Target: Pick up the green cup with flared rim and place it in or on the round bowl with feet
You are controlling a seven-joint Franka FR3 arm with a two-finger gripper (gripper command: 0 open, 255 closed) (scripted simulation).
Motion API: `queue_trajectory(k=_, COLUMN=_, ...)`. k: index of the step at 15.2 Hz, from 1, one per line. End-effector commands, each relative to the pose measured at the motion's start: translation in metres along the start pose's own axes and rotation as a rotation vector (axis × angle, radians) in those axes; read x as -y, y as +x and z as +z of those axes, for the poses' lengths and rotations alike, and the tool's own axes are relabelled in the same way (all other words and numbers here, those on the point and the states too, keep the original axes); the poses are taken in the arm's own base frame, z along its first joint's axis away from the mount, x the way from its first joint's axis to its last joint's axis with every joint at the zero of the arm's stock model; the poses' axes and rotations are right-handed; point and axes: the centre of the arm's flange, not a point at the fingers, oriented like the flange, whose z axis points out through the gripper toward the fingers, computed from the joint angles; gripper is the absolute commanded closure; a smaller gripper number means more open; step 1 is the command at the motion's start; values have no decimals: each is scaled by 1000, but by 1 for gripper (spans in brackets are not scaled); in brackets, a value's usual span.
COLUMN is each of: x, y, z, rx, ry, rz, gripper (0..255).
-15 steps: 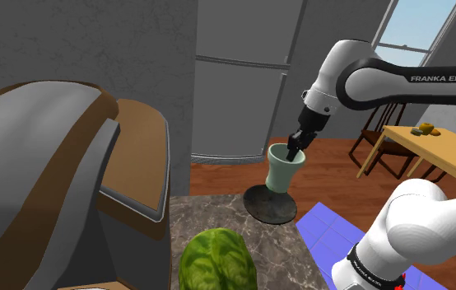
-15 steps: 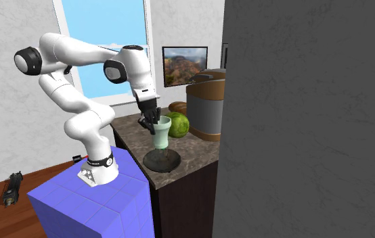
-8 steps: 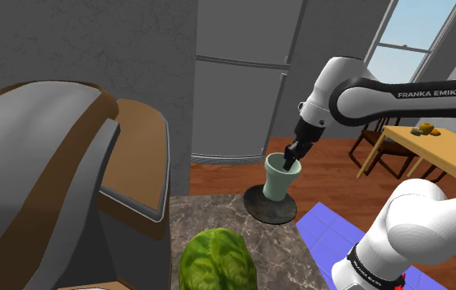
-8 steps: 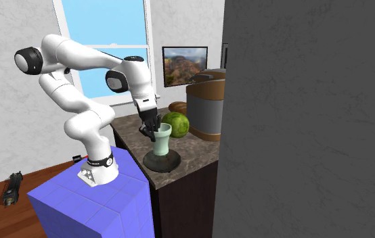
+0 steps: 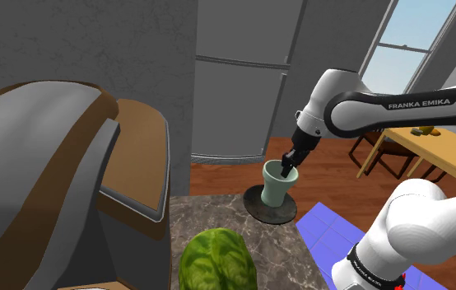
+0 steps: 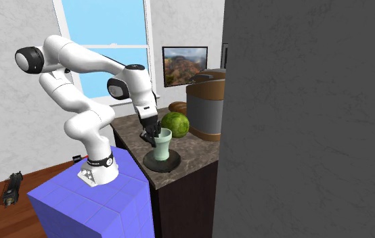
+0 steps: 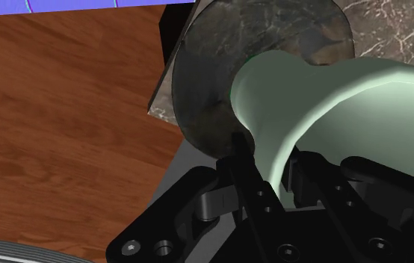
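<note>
1. My gripper (image 7: 269, 175) pinches the flared rim of the pale green cup (image 7: 325, 104), one finger inside and one outside
2. The cup stands upright in the dark round bowl (image 7: 220, 67)
3. The bowl sits at the marble counter's (image 7: 392, 22) corner, so opening askew could drag the rim and tip the cup onto the wooden floor (image 7: 63, 112)

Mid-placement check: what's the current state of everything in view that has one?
gripper: shut on the cup's rim wall.
green cup: upright, held, base down on the bowl.
dark bowl: right way up at the corner of the counter, cup standing on it.
green melon: resting on the counter, untouched.
fridge: doors shut.
</note>
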Motion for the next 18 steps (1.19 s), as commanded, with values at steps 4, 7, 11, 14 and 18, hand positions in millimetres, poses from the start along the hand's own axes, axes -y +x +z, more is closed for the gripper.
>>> queue_trajectory(k=4, x=0, y=0, z=0, rx=-1, ry=0, rz=0, gripper=255)
queue_trajectory(k=7, x=0, y=0, z=0, rx=-1, ry=0, rz=0, gripper=0)
queue_trajectory(k=11, x=0, y=0, z=-13, rx=-1, ry=0, rz=0, gripper=0)
queue_trajectory(k=14, x=0, y=0, z=-50, rx=-1, ry=0, rz=0, gripper=0)
queue_trajectory(k=18, x=0, y=0, z=-50, rx=-1, ry=0, rz=0, gripper=0)
